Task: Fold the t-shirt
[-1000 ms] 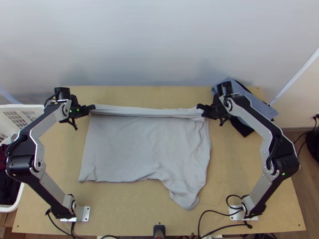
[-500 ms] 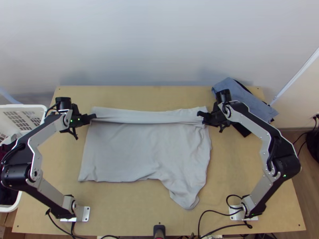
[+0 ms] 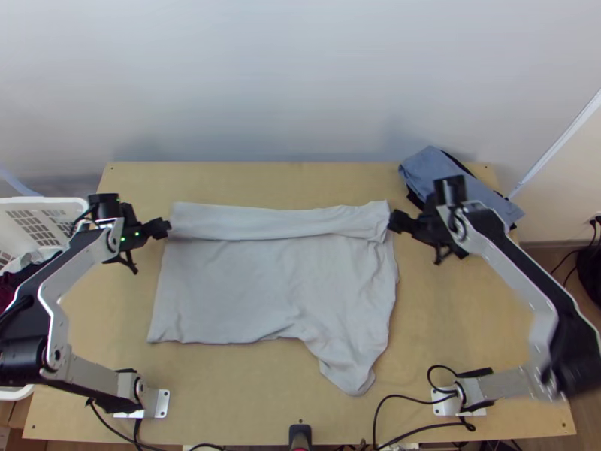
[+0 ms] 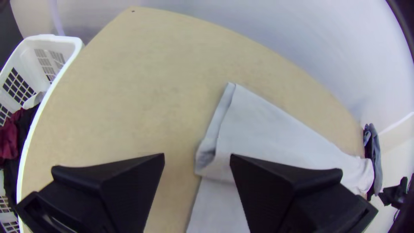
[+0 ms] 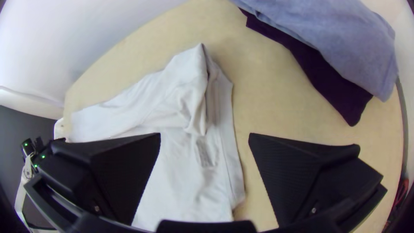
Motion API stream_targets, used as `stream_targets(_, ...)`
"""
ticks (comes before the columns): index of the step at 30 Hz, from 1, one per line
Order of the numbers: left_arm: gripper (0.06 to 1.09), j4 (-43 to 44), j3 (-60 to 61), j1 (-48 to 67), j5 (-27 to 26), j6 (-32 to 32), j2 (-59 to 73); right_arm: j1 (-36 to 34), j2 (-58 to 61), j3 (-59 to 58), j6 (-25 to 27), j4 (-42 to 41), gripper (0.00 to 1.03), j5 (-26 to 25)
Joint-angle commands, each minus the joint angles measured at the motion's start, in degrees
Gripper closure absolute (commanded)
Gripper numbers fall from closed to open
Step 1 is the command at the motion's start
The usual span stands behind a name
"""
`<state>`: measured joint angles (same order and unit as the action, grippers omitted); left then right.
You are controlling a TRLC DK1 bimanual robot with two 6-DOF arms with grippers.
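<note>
T-shirt [image 3: 240, 293]: is lying on the wooden table [image 3: 248, 402], between the two arms, mostly spread, its far edge turned over toward the near side.
Folded band [image 3: 278, 224]: is running along the far side as one strip; its left end is curling into a loose loop in the left wrist view.
Left gripper [image 3: 164, 228]: is standing at the band's left end, fingers parted, with no cloth pinched between them.
Right gripper [image 3: 394, 220]: is standing just beside the band's right end, fingers likewise spread and holding nothing.
Band's right end [image 5: 189, 112]: is bunching into creases; in my judgement it is needing a light smoothing, or the next turn will be carrying the lump along.
Near flap [image 3: 347, 370]: is jutting toward the near edge at the right, perhaps a sleeve; I am advising that it be tucked in before the last folds.
Step in hand: I am judging it to be the far-side fold, laid but unpressed, with most of the folding remaining.
Next grip: is calling for both layers at each end, taken low and together, both arms rising and travelling evenly; uneven pace would be skewing the strip.
Blue-grey cloth [image 3: 436, 169]: is resting beyond the right gripper; that wrist should be keeping off it.
</note>
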<state>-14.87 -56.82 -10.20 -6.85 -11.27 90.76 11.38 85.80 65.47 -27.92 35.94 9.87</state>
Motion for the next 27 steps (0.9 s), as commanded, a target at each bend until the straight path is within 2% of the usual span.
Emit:
stream_targets(1,0.32,-0.1,2.1,-1.2,0.0,1.9,-4.7,2.0,-6.4,-3.6,-0.8,5.5,0.04,0.1)
stream_targets(8,0.32,-3.5,2.5,-3.3,-0.2,3.2,-11.7,5.1,-21.3,-14.3,-3.5,14.1,0.05,0.6)
stream_targets(11,0.32,-4.7,2.4,-3.5,-0.1,3.7,-14.0,7.2,-27.5,-18.4,-3.1,18.3,0.27,1.3)
stream_targets(14,0.32,-5.4,2.3,-3.5,-0.1,3.8,-15.4,10.8,-33.5,-22.3,-3.8,21.1,0.68,1.4)
stream_targets(15,0.32,-5.8,2.3,-3.5,-0.2,3.8,-15.6,12.4,-34.7,-23.4,-4.8,22.2,0.73,1.6)
stream_targets(17,0.32,-6.2,2.2,-3.3,-0.2,3.7,-16.3,16.7,-36.0,-25.4,-6.3,25.2,0.73,1.8)
stream_targets(19,0.32,-6.5,2.3,-3.2,-0.1,3.5,-16.8,17.2,-36.6,-27.2,-6.5,25.6,0.72,2.6)
stream_targets(20,0.32,-6.6,2.5,-3.1,-0.1,3.4,-17.0,17.7,-36.6,-28.0,-6.7,25.5,0.70,3.1)
stream_targets(23,0.32,-7.4,2.5,-3.0,0.0,3.1,-17.6,19.3,-35.5,-29.8,-6.9,24.7,0.49,4.1)
stream_targets(27,0.32,-8.0,2.8,-3.0,0.3,3.1,-18.6,21.6,-32.9,-31.1,-7.2,22.0,0.47,5.2)
